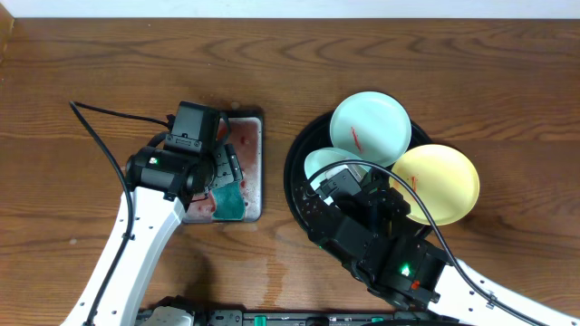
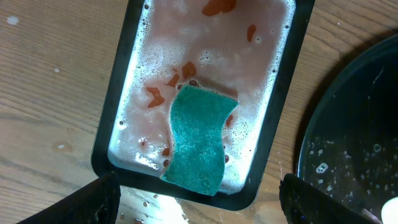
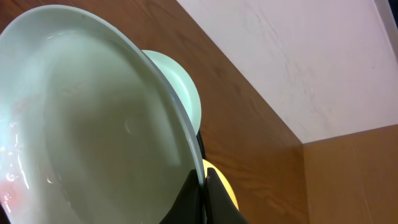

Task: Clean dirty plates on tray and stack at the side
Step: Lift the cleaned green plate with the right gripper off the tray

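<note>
Jaws of the right gripper [image 3: 203,185] clamp a pale blue-white plate [image 3: 93,124]

They pinch its rim, and the plate is over the left part of the black tray [image 1: 299,149]. A second pale plate [image 1: 370,127] and the yellow plate [image 1: 444,186], both red-streaked, overlap the tray's far and right edges. The left gripper [image 2: 199,190] hangs with jaws spread wide over the teal sponge [image 2: 199,140], which lies in the foamy small tray [image 2: 278,118].
</note>
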Controlling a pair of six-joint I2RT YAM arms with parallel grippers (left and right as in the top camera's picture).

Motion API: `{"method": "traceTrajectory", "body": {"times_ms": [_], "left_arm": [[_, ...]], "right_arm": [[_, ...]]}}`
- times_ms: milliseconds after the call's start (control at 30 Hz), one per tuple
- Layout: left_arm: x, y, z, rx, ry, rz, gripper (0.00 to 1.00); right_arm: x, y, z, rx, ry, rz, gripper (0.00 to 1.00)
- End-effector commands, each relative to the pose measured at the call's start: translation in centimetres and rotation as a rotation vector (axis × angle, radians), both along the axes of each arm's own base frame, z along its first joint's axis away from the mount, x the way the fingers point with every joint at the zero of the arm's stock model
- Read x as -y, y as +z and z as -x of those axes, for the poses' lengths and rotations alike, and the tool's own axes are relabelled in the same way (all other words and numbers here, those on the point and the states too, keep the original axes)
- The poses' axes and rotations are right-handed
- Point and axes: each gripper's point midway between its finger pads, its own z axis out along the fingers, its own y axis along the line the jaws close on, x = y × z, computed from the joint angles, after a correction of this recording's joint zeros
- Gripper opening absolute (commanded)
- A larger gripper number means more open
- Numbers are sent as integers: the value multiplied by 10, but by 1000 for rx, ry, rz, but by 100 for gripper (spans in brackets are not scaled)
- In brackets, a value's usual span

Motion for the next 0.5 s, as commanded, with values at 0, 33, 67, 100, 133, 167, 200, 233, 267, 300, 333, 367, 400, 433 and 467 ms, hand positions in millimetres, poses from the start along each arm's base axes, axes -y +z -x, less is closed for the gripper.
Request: {"method": "traceTrajectory", "body": {"times_ms": [0,33,67,100,133,167,200,233,267,300,333,367,400,433,467], "left_arm": [[-2,8,-5,22,7,-4,82],[-2,8,-5,22,7,-4,82],[-2,8,-5,23,7,-4,82],[-2,8,-5,22,8,-4,82],[-2,8,-5,23,8,-3,82],[-2,8,-5,23,7,-4,82],[-2,8,-5,23,8,-3,82],[-2,8,-5,22,8,-4,82],[-2,8,-5,23,8,-3,82],[-2,8,-5,23,8,-3,82],[-2,8,-5,23,8,-3,82],[-2,8,-5,23,8,-3,82],[-2,8,-5,22,8,-4,82],[-2,8,-5,23,8,-3,82],[-2,8,-5,23,8,-3,82]], "right_arm": [[-1,17,0,45,-7,-11,1],[-1,17,0,45,-7,-11,1],[-1,17,0,45,-7,-11,1],[-1,17,0,44,-5,-8,1],[-1,17,0,44,-3,-3,1],[0,17,0,44,-2,-1,1],[0,17,0,44,-2,-1,1],[-1,17,0,44,-2,-1,1],[-1,17,0,43,-2,-1,1],[0,17,0,44,-3,-1,1],[0,17,0,44,-2,-1,1],[0,17,0,44,-2,-1,1],[0,17,0,44,-2,-1,1],[0,17,0,44,-2,0,1],[0,17,0,44,-2,-1,1]]}}
